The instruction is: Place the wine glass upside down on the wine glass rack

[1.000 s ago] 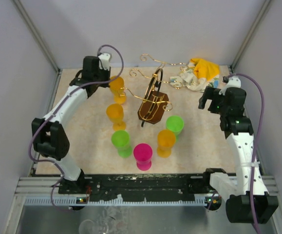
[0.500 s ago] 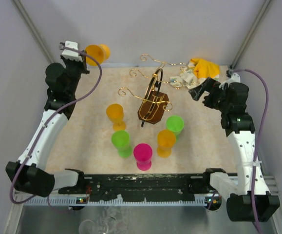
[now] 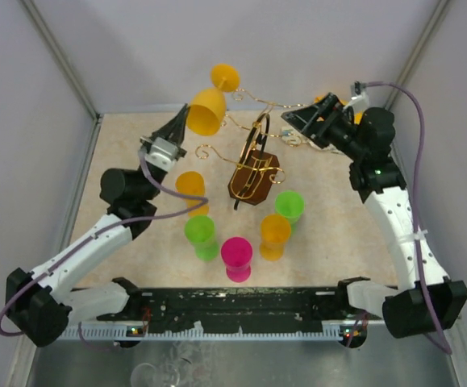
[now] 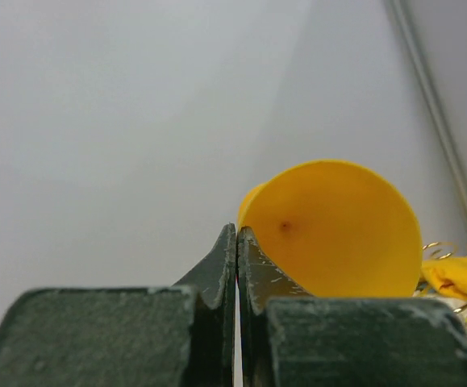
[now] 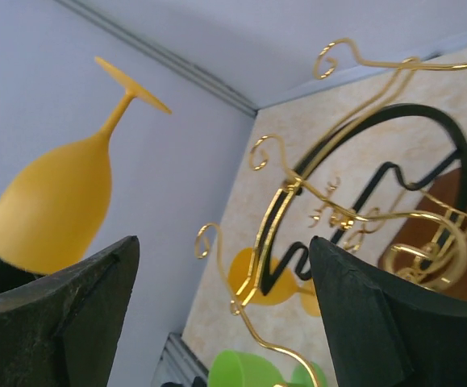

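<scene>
My left gripper (image 3: pixel 181 122) is shut on the rim of a yellow-orange wine glass (image 3: pixel 206 110) and holds it in the air with the foot up, just left of the rack's back arms. In the left wrist view the shut fingertips (image 4: pixel 237 235) pinch the bowl (image 4: pixel 334 230). The gold wire wine glass rack (image 3: pixel 253 165) stands mid-table on its dark brown frame. My right gripper (image 3: pixel 306 122) is open and empty, raised at the rack's back right. Its wrist view shows the held glass (image 5: pixel 56 201) and the rack's curled arms (image 5: pixel 330 201) between its open fingers (image 5: pixel 64 322).
Several glasses stand upright in front of the rack: orange (image 3: pixel 190 187), green (image 3: pixel 200 234), pink (image 3: pixel 236 255), orange (image 3: pixel 275 234), green (image 3: pixel 289 206). A yellow and white cloth (image 3: pixel 330 109) lies at the back right, partly behind my right gripper. Walls close in on three sides.
My left arm has lifted the glass off the table, swung it right towards the rack and turned it foot up. My right arm has risen and moved left towards the rack's back.
</scene>
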### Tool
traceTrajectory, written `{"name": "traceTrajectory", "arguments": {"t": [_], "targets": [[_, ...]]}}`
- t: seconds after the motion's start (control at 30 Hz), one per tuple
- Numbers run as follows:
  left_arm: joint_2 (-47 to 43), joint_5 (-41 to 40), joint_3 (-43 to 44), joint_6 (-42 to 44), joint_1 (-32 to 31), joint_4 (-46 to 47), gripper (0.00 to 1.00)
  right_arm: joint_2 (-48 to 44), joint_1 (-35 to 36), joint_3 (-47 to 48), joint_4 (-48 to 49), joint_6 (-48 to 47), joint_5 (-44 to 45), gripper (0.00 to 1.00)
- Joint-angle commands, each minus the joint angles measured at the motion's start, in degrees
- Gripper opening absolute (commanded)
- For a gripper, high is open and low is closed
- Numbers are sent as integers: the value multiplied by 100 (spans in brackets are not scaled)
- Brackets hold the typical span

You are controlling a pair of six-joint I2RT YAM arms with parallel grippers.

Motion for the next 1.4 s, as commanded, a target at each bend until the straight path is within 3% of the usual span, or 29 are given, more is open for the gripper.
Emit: {"name": "traceTrajectory", "arguments": {"t": [0.0,0.1,0.17,0.53,0.8,1.37], "targets": [[98,-456,-233,1514,-976,1477,0,397,425,509,947,515,-297,84],[398,-907,-459,2454,-1603,2320,0,593,599,568,1448,812,-297,75],[626,-1193,-586,2788,-1850,2859,0,713,702,649,1711,977,-330,75],[1535,-1743,-895,3396,-2336,4937,0,1092,973,853,2213,1384,-498,75],[1788,-1715,-903,3432,-2518,5167,0,1367,1059,842,2588,1754,-779,75],[1794,-1637,-1002,3628,-2649,5259,0,1982,1359,1232,2294,1753,-987,69]]}}
